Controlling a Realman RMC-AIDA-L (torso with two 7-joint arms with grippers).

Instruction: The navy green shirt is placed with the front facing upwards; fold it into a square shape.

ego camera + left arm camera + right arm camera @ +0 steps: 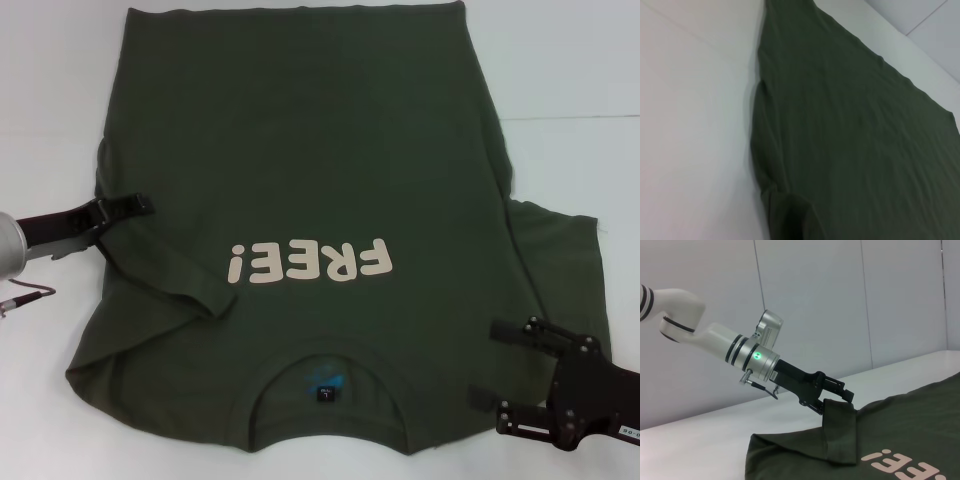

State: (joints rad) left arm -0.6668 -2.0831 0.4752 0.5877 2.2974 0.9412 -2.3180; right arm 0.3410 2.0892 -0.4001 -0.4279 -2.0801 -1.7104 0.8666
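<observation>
The navy green shirt (330, 170) is being shown spread front-up on the white table (570, 60), collar at the near edge, hem at the far edge. "FREE!" lettering (308, 265) is being seen upside down across the chest in the head view, approx. mid-shirt. Neck label (325, 385) w/ a blue mark is being seen inside the collar, near side.

On the left, the shirt's left sleeve (185, 295) is being shown folded in over the body, w/ a raised crease running toward the lettering. The left gripper (125, 208) is being held at the shirt's left edge, about halfway between hem and collar. In the right wrist view, the left gripper (832, 402) is being seen w/ jaws open at a lifted fold of the shirt's edge, fabric hanging just below the fingers. The left wrist view is being filled by the shirt (855, 140) lying on the table (695, 125); the arm's own fingers aren't being shown there.

On the right, the right sleeve (565, 250) is being shown still spread outward, flat on the table. The right gripper (515, 380) is being held at the near right, over the shoulder area beside the collar, jaws released and well apart, nothing between them.
</observation>
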